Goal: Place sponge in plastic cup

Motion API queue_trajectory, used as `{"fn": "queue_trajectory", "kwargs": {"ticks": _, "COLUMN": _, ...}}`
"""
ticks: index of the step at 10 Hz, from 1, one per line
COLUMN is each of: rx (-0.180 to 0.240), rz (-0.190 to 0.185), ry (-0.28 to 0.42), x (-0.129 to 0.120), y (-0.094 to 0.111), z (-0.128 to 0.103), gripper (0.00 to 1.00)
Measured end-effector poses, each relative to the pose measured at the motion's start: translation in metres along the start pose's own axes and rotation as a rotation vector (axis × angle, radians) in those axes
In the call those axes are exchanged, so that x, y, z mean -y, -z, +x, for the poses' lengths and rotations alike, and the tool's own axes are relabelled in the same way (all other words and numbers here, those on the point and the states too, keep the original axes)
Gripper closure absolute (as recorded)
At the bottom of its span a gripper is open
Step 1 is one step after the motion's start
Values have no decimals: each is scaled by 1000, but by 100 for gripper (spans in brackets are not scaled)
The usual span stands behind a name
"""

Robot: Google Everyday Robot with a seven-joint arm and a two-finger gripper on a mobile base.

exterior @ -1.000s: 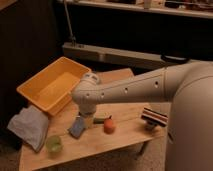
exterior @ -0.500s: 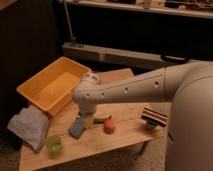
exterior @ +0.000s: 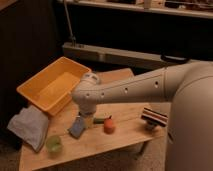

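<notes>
The blue-grey sponge [exterior: 77, 127] lies on the wooden table [exterior: 127, 139], left of centre. My gripper [exterior: 87, 120] hangs from the white arm's wrist and points down, right beside the sponge's right edge and well above the tabletop. It is open and I see nothing held in it. The light-green plastic cup [exterior: 53, 144] stands upright near the table's front left edge, a short way left of and in front of the sponge.
A big yellow tub [exterior: 52, 90] sits at the back left. A pale grey-blue cloth [exterior: 29, 126] hangs over the left edge. An orange fruit [exterior: 109, 125] and a small green item [exterior: 100, 120] lie just right of the gripper. A striped brush-like object [exterior: 153, 118] is at the right.
</notes>
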Motion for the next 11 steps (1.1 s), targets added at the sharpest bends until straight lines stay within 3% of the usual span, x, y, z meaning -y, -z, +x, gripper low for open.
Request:
{"fn": "queue_trajectory", "kwargs": {"ticks": 3, "rx": 0, "rz": 0, "ry": 0, "x": 0, "y": 0, "z": 0, "gripper": 20}}
{"fn": "queue_trajectory", "kwargs": {"ticks": 5, "rx": 6, "rz": 2, "ry": -46, "x": 2, "y": 4, "z": 6, "gripper": 20}}
{"fn": "queue_trajectory", "kwargs": {"ticks": 8, "rx": 73, "rz": 1, "ry": -355, "x": 24, "y": 11, "z": 54, "gripper": 20}}
{"fn": "queue_trajectory", "kwargs": {"ticks": 9, "rx": 91, "rz": 1, "ry": -423, "x": 30, "y": 12, "z": 69, "gripper": 20}}
{"fn": "queue_trajectory", "kwargs": {"ticks": 11, "rx": 100, "rz": -2, "ry": -433, "x": 31, "y": 12, "z": 67, "gripper": 20}}
